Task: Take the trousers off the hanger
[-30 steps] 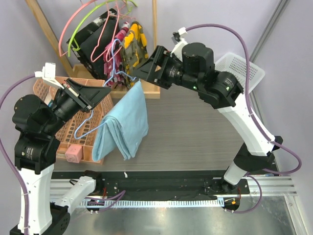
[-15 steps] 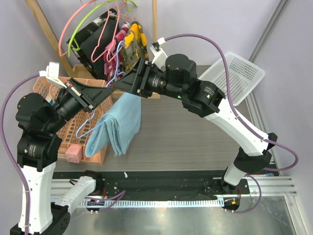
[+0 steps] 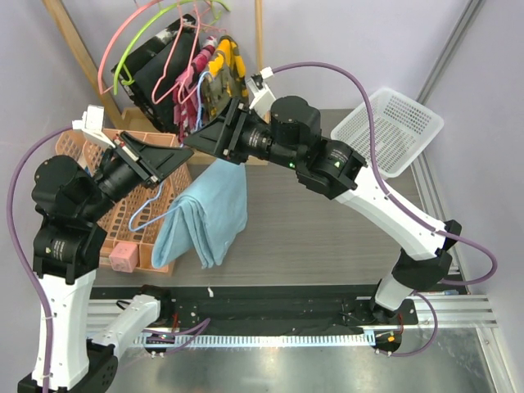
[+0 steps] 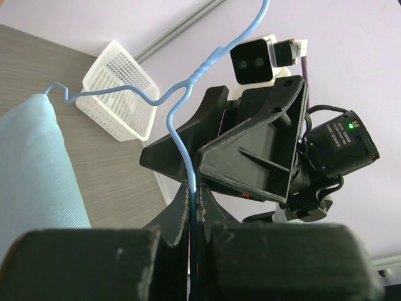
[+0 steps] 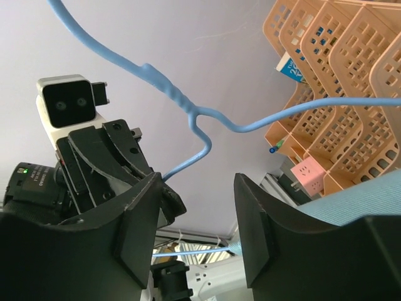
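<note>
The grey counter (image 3: 319, 221) runs under both arms. Above its left half hang the trousers (image 3: 209, 213), folded over the hanger's lower bar and drooping just beside an orange crate (image 3: 131, 233). A white basket (image 3: 393, 127) sits well apart, at the far right corner. The hanger (image 4: 188, 150) is held up in the air, its thin blue wire running straight down into the left gripper (image 4: 194, 210), whose fingers are clenched on it. The right gripper (image 5: 195, 188) faces the left one just above the trousers' top fold. Its fingers stand apart with nothing between them, and the hanger's twisted neck crosses just past their tips.
</note>
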Tool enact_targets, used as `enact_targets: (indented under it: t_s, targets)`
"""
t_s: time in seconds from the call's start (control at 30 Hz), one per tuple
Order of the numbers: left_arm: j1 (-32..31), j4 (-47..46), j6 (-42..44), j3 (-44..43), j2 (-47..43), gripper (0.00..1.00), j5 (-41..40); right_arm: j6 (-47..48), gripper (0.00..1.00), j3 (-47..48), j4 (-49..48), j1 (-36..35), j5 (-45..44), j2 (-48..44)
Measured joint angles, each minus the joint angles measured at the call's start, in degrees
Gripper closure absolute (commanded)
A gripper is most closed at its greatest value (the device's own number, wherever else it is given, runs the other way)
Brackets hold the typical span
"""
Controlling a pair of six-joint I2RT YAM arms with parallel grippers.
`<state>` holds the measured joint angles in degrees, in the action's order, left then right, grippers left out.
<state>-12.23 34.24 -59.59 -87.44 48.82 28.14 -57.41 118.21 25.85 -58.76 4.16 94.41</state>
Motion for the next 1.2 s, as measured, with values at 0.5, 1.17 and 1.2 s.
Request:
enact_targets:
  t_s: [0.5,1.17,1.2]
  targets:
    - [0.35,-2.23,-0.26,0.63,0.57,0.63,3.13,-4.83,0.99,0.20,-5.60,-0.09,1.11,1.31]
    - [0.35,-6.19,-10.75,1.14,5.29,0.67,14.62,-3.72,0.99,-6.34,-7.06,1.62,4.20,-3.04]
    - [0.35,-6.36,-11.23,1.16,5.49,0.68,15.15,-3.48,0.99,-6.38,-7.17,1.70,4.44,-3.04]
